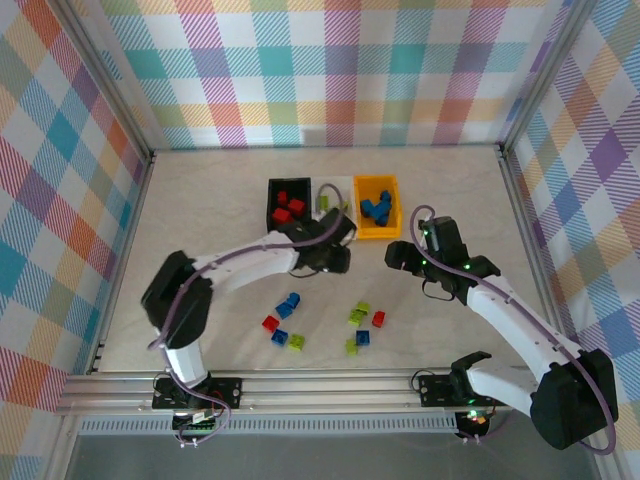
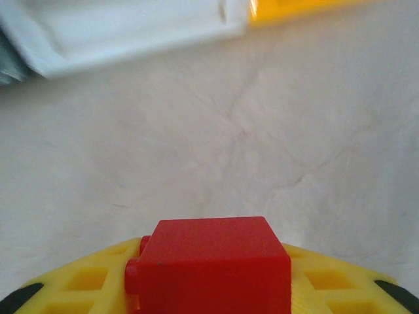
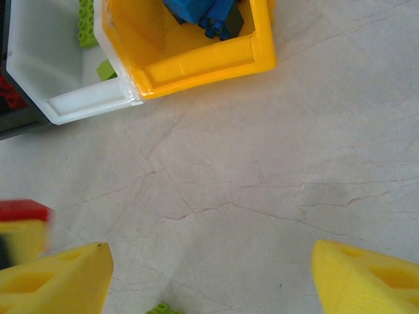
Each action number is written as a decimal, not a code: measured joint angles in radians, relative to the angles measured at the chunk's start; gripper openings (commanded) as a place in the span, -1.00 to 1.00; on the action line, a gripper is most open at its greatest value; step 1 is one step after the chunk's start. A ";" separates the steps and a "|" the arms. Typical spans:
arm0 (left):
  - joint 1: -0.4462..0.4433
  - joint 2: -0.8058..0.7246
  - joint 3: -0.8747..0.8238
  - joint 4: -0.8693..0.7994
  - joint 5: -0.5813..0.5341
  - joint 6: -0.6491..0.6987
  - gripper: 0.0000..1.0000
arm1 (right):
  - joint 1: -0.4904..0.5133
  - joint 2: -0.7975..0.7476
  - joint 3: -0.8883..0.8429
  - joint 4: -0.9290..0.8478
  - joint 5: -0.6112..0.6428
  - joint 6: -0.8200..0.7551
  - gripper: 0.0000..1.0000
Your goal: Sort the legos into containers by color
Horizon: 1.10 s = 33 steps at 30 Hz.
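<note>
My left gripper [image 2: 211,291] is shut on a red lego [image 2: 213,252], its yellow fingers [image 2: 78,284] on either side. From above, the left gripper [image 1: 335,260] hovers just in front of the containers: a black bin [image 1: 272,200] with red legos, a white bin [image 1: 337,186] with green ones, an orange-yellow bin [image 1: 377,232] with blue ones. My right gripper [image 1: 397,256] stands open in front of the orange-yellow bin [image 3: 196,65]. In its own view the right gripper [image 3: 209,278] has bare table between its fingers, and the held red lego [image 3: 19,210] shows at the left edge.
Loose legos lie on the near table: blue [image 1: 290,303], red [image 1: 270,323], green [image 1: 296,342] on the left, and green [image 1: 358,314], red [image 1: 378,319], blue [image 1: 363,337] on the right. A green lego [image 3: 162,309] sits on the near side of the right gripper, off to its left. Checkered walls enclose the table.
</note>
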<state>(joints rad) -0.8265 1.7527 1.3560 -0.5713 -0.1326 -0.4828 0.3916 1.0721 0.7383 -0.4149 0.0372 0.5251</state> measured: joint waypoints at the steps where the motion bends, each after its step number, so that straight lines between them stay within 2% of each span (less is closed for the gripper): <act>1: 0.025 -0.028 0.000 0.001 -0.008 0.000 -0.21 | 0.000 0.000 0.000 0.003 -0.001 0.001 0.59; 4: 0.109 -0.082 0.005 0.001 -0.032 0.001 -0.21 | 0.000 0.003 0.000 0.014 -0.009 0.007 0.59; 7: 0.187 -0.061 0.037 0.001 -0.054 0.001 -0.21 | 0.000 0.014 0.000 0.019 -0.012 0.011 0.59; 15: 0.332 0.184 0.240 -0.006 -0.079 0.001 -0.15 | 0.000 0.016 -0.002 0.019 -0.020 0.014 0.59; 16: 0.340 0.206 0.265 -0.013 -0.079 0.001 -0.10 | 0.000 0.015 -0.004 0.019 -0.022 0.014 0.59; 20: 0.367 0.289 0.386 -0.041 -0.089 0.000 0.44 | 0.000 0.013 -0.011 0.016 -0.029 0.013 0.61; 23: 0.372 0.308 0.443 -0.061 -0.087 0.007 0.73 | 0.000 0.005 -0.011 0.006 -0.047 0.009 0.63; 28: 0.362 0.289 0.463 -0.063 -0.063 0.006 0.95 | 0.000 -0.010 -0.015 -0.019 -0.085 -0.011 0.62; 31: 0.348 0.217 0.394 -0.049 -0.039 0.005 1.00 | 0.001 -0.015 -0.026 -0.036 -0.119 -0.018 0.60; 33: 0.323 0.118 0.290 -0.026 -0.016 0.004 1.00 | 0.010 -0.015 -0.033 -0.053 -0.140 -0.021 0.57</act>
<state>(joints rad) -0.5030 1.8706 1.6459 -0.5976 -0.1486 -0.4786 0.4011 1.0573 0.7055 -0.4675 -0.1024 0.5041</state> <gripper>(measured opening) 0.998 0.796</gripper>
